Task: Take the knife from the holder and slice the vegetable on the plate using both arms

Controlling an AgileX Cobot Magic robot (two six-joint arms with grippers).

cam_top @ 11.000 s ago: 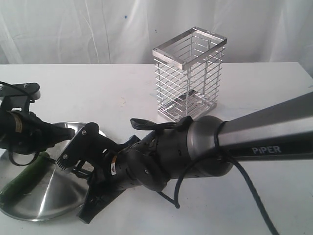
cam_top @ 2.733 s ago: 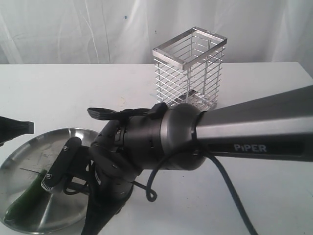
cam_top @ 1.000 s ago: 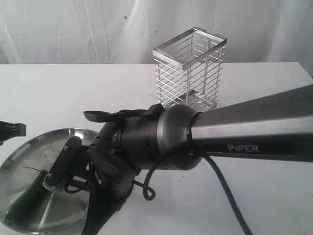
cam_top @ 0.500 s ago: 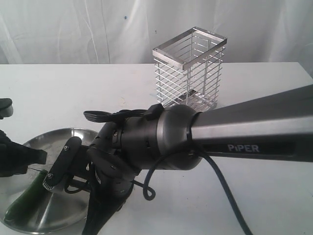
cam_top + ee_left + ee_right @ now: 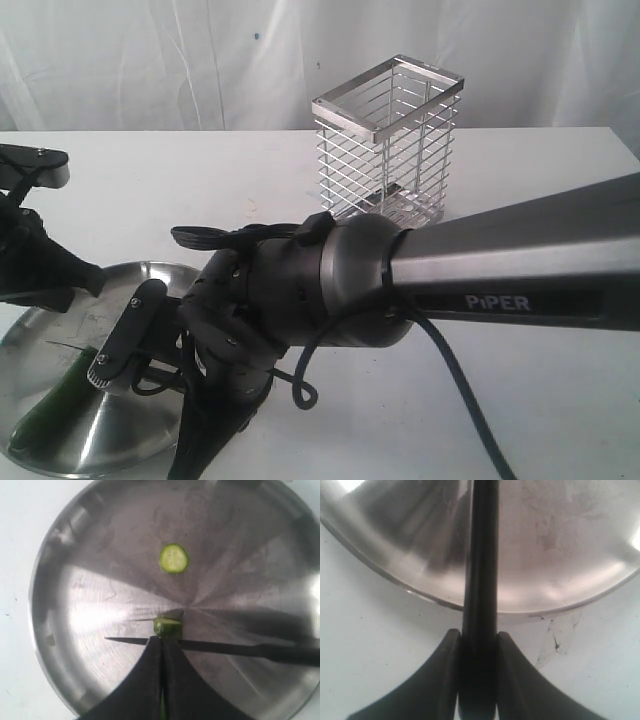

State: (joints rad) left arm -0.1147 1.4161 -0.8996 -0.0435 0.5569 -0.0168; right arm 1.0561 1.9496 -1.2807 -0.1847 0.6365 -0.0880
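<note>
One slice (image 5: 174,558) lies loose on the steel plate (image 5: 75,580), while my right gripper (image 5: 479,636) clamps the knife (image 5: 225,648) by its black handle, blade set crosswise over the cucumber (image 5: 167,628) lying along my left gripper (image 5: 161,640), whose clenched fingers hover above it and hide most of it.

This looks like a robot test room, not a real kitchen. Two black robot arms do the work here. The right arm (image 5: 520,270) has a grey tube with "PiPER" written on it, and a black cable (image 5: 470,390) hangs from it. The left arm (image 5: 35,250) reaches in from the side. The plain white tabletop (image 5: 560,160) carries only a few kitchen things: a wire holder (image 5: 388,150), a shiny metal plate (image 5: 110,430) and a knife (image 5: 480,555). A white cloth (image 5: 150,60) hangs behind the tabletop like a curtain.
</note>
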